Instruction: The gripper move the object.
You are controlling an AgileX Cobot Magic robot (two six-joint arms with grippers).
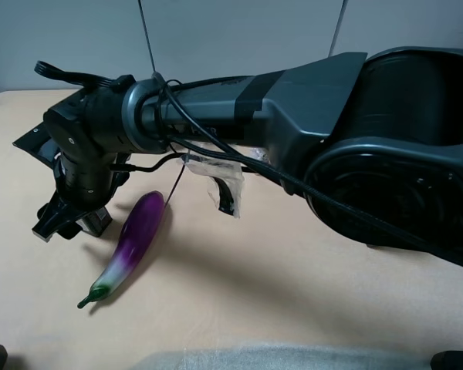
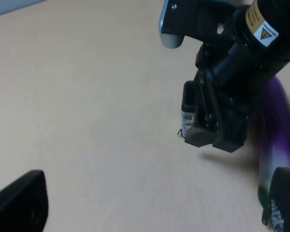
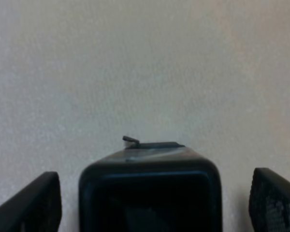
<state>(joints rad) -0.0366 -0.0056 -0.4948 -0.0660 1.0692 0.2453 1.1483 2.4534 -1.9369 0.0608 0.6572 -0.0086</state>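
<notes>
Right hand points steeply down at a slant over the left side of the surface. It is carried by a thick dark arm that reaches in from the right and crosses the middle. Its two dark blocky jaws stand apart, with the small black bottle in the gap between them. The right wrist view looks down on the bottle's black cap, with one finger off to each side. A strip of bare surface shows between cap and finger on both sides, so nothing is clamped. The jaw tips hang low, down by the bottle's base and close to the surface.

The bottle stands upright on the surface, black cap up, with its white-and-red label turned toward the left wrist camera. From the high camera the bottle is mostly hidden behind the wrist and jaws.

An eggplant lies just to the right of the right hand, with a small gap showing between them in the high view. Its purple end points far and right, and its green stem end points near and left. A yellow warning sticker shows on the arm above the jaws.

Left hand hovers well apart from the bottle. Its fingers are spread wide, with only bare surface between them, and it faces the bottle and the right hand.
</notes>
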